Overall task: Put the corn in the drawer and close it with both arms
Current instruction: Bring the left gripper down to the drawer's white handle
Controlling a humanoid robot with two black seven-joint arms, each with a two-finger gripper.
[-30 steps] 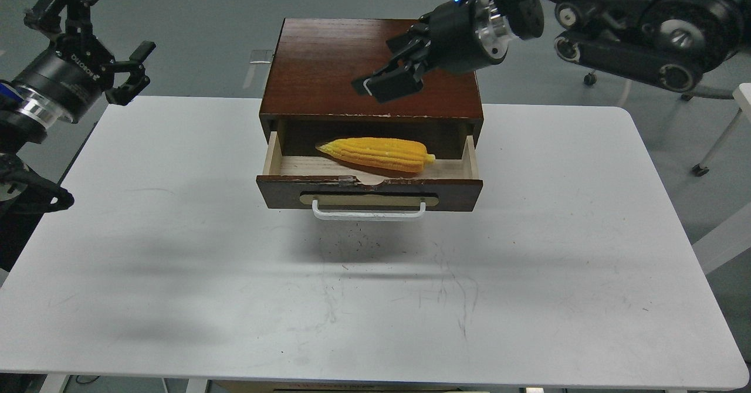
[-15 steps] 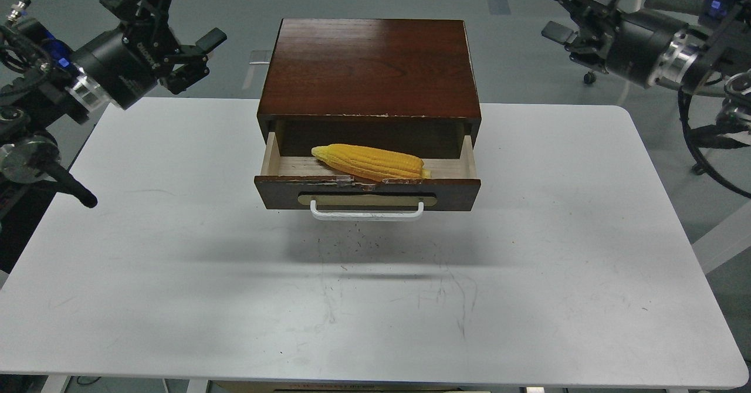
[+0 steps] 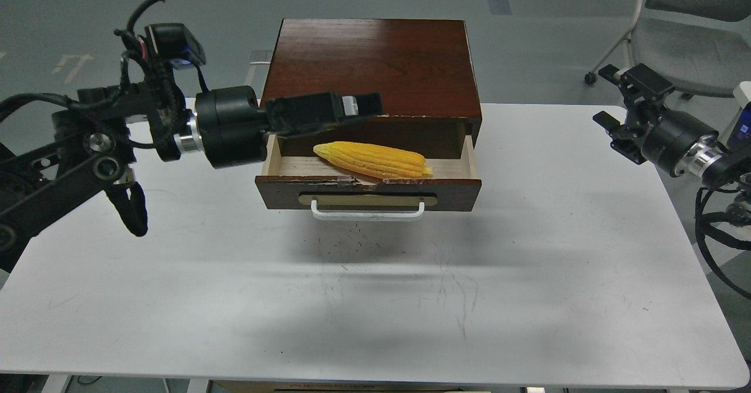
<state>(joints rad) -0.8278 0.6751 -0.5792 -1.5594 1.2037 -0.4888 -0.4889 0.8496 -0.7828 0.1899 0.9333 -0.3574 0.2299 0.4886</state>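
Observation:
The yellow corn (image 3: 372, 160) lies lengthwise in the open drawer (image 3: 368, 193), its point to the left. The drawer sticks out of the dark wooden box (image 3: 369, 58), with its white handle (image 3: 368, 212) toward me. My left gripper (image 3: 355, 105) reaches in from the left, level and side-on, well above the drawer, hiding its back left from my view. Its fingers overlap, so their gap is hidden. It holds nothing that I can see. My right gripper (image 3: 607, 97) is open and empty at the table's far right edge, well away from the box.
The box stands at the back middle of a white table (image 3: 375, 299). A grey chair (image 3: 686, 6) stands on the floor behind the right arm. Black cables (image 3: 713, 234) hang at the right edge of the table.
My left arm swung in from the upper left to over the drawer's opening. My right arm moved down and right to the table's right edge. The drawer stayed put, but the corn's right end shifted a little toward the drawer's front.

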